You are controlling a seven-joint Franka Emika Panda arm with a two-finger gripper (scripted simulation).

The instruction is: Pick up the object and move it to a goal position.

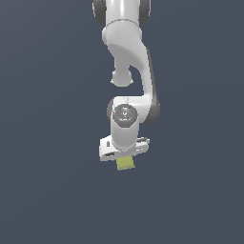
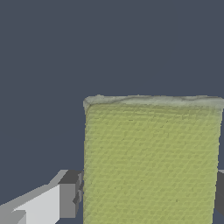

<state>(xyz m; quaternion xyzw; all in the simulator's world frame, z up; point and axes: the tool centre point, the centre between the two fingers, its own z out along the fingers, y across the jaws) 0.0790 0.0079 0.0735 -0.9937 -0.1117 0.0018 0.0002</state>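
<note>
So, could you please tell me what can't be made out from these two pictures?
- Exterior view: most of the yellow-green block is hidden behind the white gripper; only its lower part shows.
- Exterior view: the fingers are hidden by the hand body, so contact with the block cannot be judged.
- Wrist view: the block is cut off by the picture's edges; one finger sits beside it, the other barely shows.
- No goal marker appears in either view.

The object (image 2: 151,162) sits between the jaws, directly below the gripper (image 1: 125,153).
</note>
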